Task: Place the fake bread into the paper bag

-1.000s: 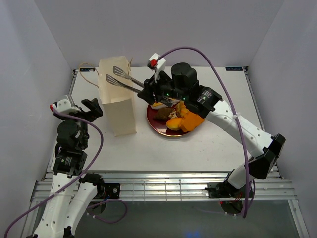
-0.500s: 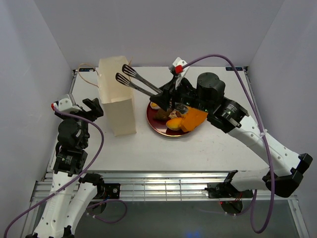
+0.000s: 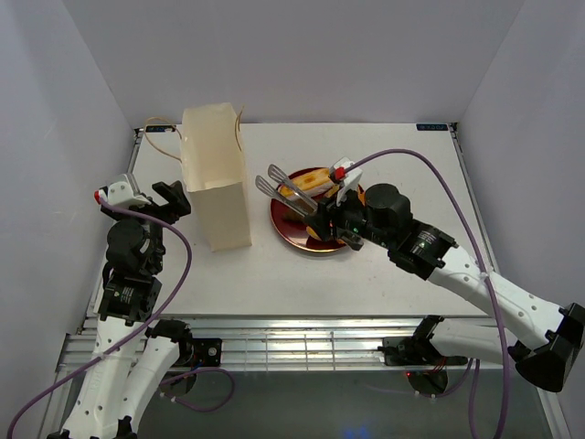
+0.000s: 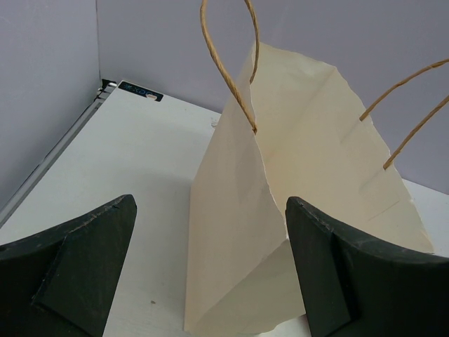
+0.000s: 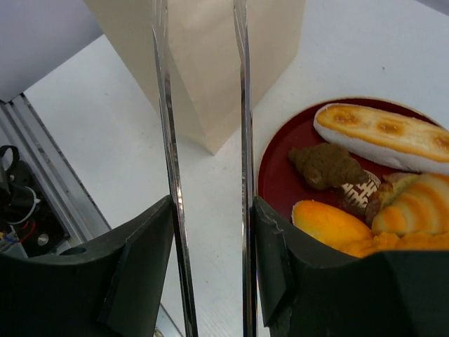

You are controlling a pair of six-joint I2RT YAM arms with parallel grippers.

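The right fingers (image 5: 140, 281) are closed on the handle end of the tongs (image 5: 243, 140), one metal arm lying against the inner face of each finger. The two arms run forward from the fingers with a narrow gap between them, and that gap holds nothing. The bread (image 5: 382, 137) lies on the red plate (image 5: 280, 175), ahead of these fingers and off to their right, outside the right tong arm. A long pale roll sits farthest from the fingers. Nearer are a small brown piece, an orange bun and a ridged croissant, which reach close to the right finger's tip. None of it touches the tongs. The bag (image 5: 203, 63) stands on the white counter (image 5: 126, 140) straight ahead of the right fingers, behind the tong arms in the wrist view. From above, the tong tips (image 3: 271, 186) are at the plate's (image 3: 288, 229) left rim, between the bag (image 3: 215, 174) and the bread (image 3: 311, 183). The left fingers (image 4: 351, 274) are spread wide and hold nothing. The bag (image 4: 238, 232) stands upright just ahead of them, in the gap between them as the wrist camera sees it, with its mouth open and its string handles up. Whether they touch it I cannot tell.
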